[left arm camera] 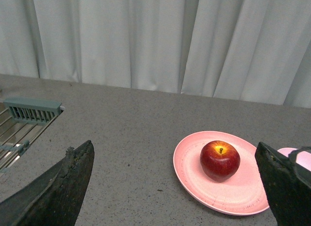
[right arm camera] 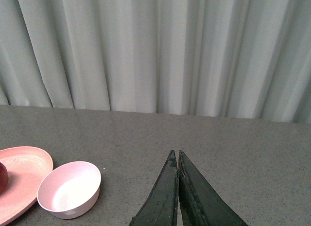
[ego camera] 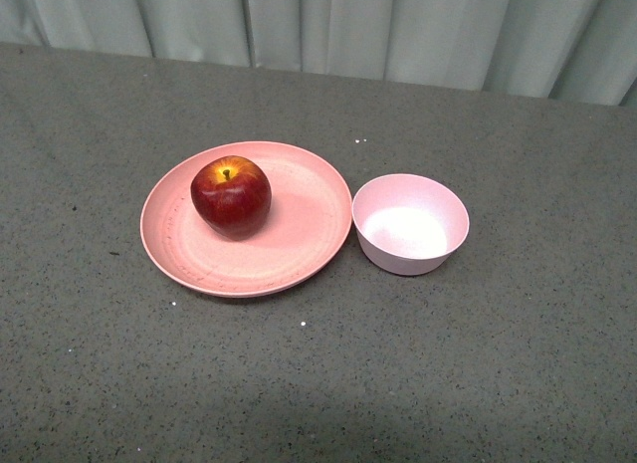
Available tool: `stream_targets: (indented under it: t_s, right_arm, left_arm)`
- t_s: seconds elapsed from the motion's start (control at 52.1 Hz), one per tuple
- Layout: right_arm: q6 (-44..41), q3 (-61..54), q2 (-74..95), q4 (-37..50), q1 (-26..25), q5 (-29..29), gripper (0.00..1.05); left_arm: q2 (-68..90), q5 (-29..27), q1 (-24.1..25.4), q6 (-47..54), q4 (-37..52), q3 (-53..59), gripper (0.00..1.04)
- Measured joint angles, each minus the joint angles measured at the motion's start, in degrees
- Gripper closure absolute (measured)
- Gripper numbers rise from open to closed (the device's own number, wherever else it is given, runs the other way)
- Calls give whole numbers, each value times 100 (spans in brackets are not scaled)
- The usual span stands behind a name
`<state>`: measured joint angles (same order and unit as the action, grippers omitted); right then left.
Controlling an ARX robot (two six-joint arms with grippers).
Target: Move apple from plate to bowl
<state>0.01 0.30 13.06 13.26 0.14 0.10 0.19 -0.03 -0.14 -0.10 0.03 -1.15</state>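
One apple point(ego camera: 231, 196), one plate point(ego camera: 299, 246) and one bowl point(ego camera: 396, 260) stand on a grey, finely speckled table point(ego camera: 478, 363), with a pale pleated curtain point(ego camera: 398, 30) hanging along its far edge. The apple is round, glossy and dark red, with a yellow-orange patch around its short stem. It sits upright on the plate, left of the plate's middle and toward the far side. The plate is wide, shallow and salmon pink, with a low raised rim and faint speckles. The bowl, small, deep and paler pink with sloping sides, stands just to the right of the plate; whether their rims touch cannot be told. Only the plate's right part, with its low rim, lies between the apple and the bowl. A few tiny white specks dot the table around them. In the left wrist view a grey-green slatted rack point(left arm camera: 33, 111) with metal wires lies at the table's left. The left gripper point(left arm camera: 174, 145) has its two dark, rough fingers point(left arm camera: 68, 182) spread wide and holds nothing. The right gripper point(right arm camera: 174, 153) has its dark pointed fingers pressed together, with nothing between them, to the right of the bowl.
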Motion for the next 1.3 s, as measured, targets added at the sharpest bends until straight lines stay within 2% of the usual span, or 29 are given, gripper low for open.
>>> stream_targets:
  t_s: [0.23, 0.307, 0.499, 0.575, 0.633, 0.71, 0.729, 0.825, 0.882, 1.036, 1.093, 1.151, 1.208, 1.304]
  right_arm:
    - [0, 0, -341, -343, 0, 0, 104]
    - [-2, 4, -1062, -1257, 0, -7, 104]
    - [-2, 4, -1276, -1316, 0, -11, 104]
    - [-4, 4, -1276, -1318, 0, -11, 94]
    - [-4, 4, -1281, -1318, 0, -11, 81]
    - [-4, 4, -1281, -1318, 0, -11, 69]
    - [-4, 4, -1281, -1318, 0, -11, 65]
    - [-4, 4, -1283, -1318, 0, -11, 49]
    - [-4, 4, -1283, -1318, -2, -9, 37]
    - [-2, 4, -1283, -1322, -2, -15, 8]
    - [-2, 4, -1283, -1322, -2, -15, 10]
    - [0, 4, -1283, -1322, -2, -15, 10]
    - [0, 4, -1283, -1322, -2, -15, 9]
    - [0, 4, -1283, -1322, -2, -15, 9]
  left_arm:
    - [0, 0, 0, 0, 0, 0, 7]
    - [0, -2, 0, 0, 0, 0, 7]
    - [0, 0, 0, 0, 0, 0, 7]
    - [0, 0, 0, 0, 0, 0, 7]
    - [0, 0, 0, 0, 0, 0, 7]
    - [0, 0, 0, 0, 0, 0, 7]
    - [31, -138, -39, -26, -37, -9, 7]
    - [678, -1681, -516, -310, -509, -199, 7]
    - [1318, -1932, -562, -444, -151, -201, 7]
    - [3115, -1759, -636, -693, 1469, -341, 7]
    - [4210, -1598, -643, -765, 2402, -525, 7]
    - [4942, -1482, -660, -785, 2973, -695, 7]
    - [5534, -1370, -675, -822, 3362, -855, 7]
    - [7147, -881, -815, -946, 3945, -1513, 7]
